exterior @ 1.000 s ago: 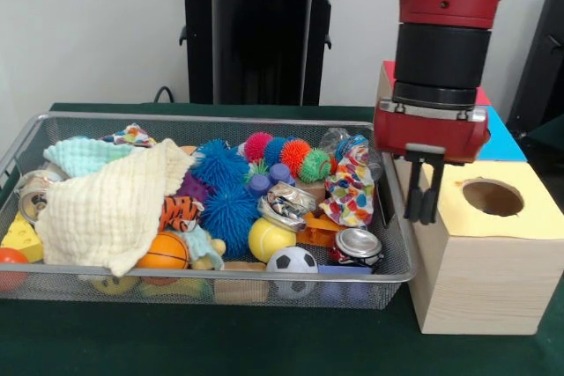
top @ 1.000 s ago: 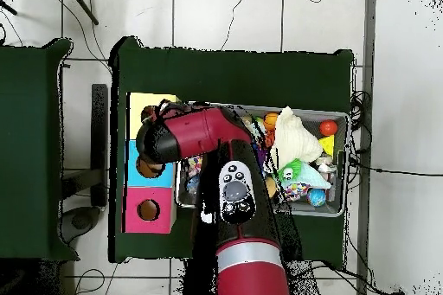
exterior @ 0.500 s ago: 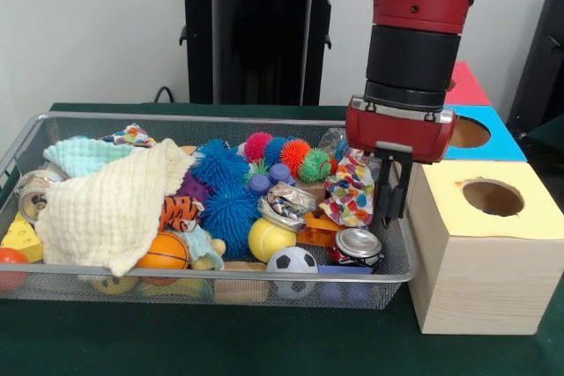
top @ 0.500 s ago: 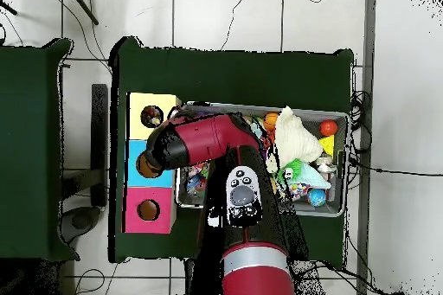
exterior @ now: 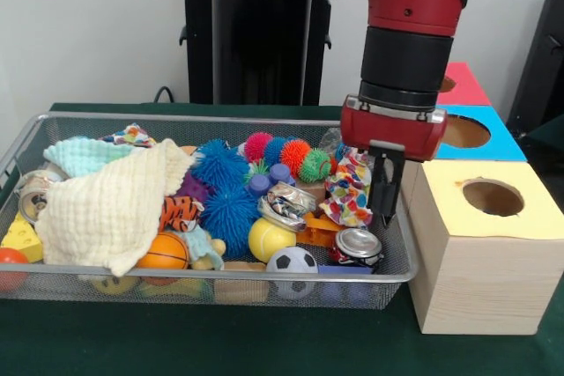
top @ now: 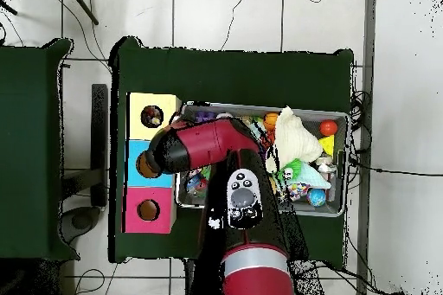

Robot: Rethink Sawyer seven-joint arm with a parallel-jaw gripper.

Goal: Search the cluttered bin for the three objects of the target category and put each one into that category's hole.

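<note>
**Pincer at the bin's box-side end, empty**

From the front camera I see the pincer (exterior: 386,189) hanging over the end of the wire bin (exterior: 132,272) nearest the yellow-topped box (exterior: 480,257). Its fingers (exterior: 388,187) look pressed together with nothing between them. Their tips sit just above a crushed can (exterior: 356,245) and right beside a patterned cloth (exterior: 351,189). The bin is crowded: a cream cloth (exterior: 110,204) draped over its left half, spiky blue balls (exterior: 222,189), a yellow ball (exterior: 269,239), a small football (exterior: 292,261), an orange basketball (exterior: 163,252) and a second crumpled can (exterior: 284,202). The yellow box's hole (exterior: 492,197) is open; behind it stand a blue box (exterior: 476,134) and a red box (exterior: 460,84).

From the overhead camera the arm (top: 203,143) covers the bin's end nearest the boxes, so I cannot see the pincer there. The three boxes run in a column beside the bin on the green surface (top: 234,71): yellow (top: 153,105), blue (top: 133,153), pink-red (top: 149,210). The cream cloth (top: 295,140) lies towards the bin's opposite end.
</note>
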